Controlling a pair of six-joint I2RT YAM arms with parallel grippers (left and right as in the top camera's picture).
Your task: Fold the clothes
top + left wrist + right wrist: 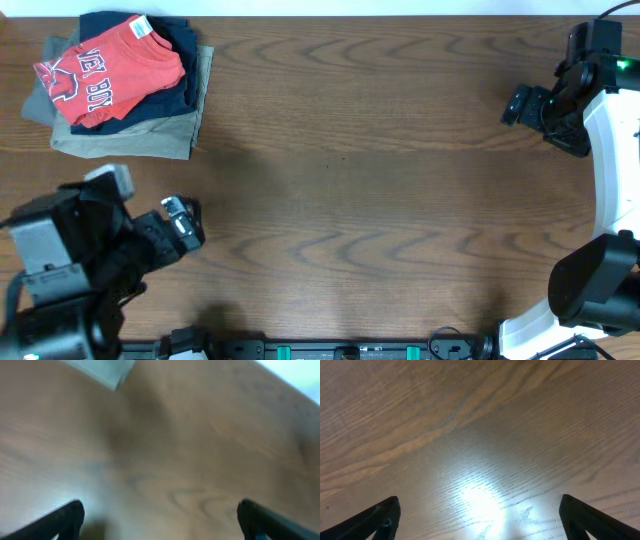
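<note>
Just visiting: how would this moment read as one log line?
red T-shirt: atop garment pile, untouched | left end effector: open, empty, over bare table | right end effector: open, empty, far from pile

One red T-shirt (112,68), one pile of folded garments (150,135), one left gripper (186,222), one right gripper (517,105).

The coral-red T-shirt (110,65) lies folded atop a stack of garments (130,140) — at the table's (350,200) far-left corner.

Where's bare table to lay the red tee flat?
Whole middle of the wooden table, between the left end effector and the right end effector, is bare. Crowded only at the far-left corner: coral-red T-shirt atop the folded garment stack.
</note>
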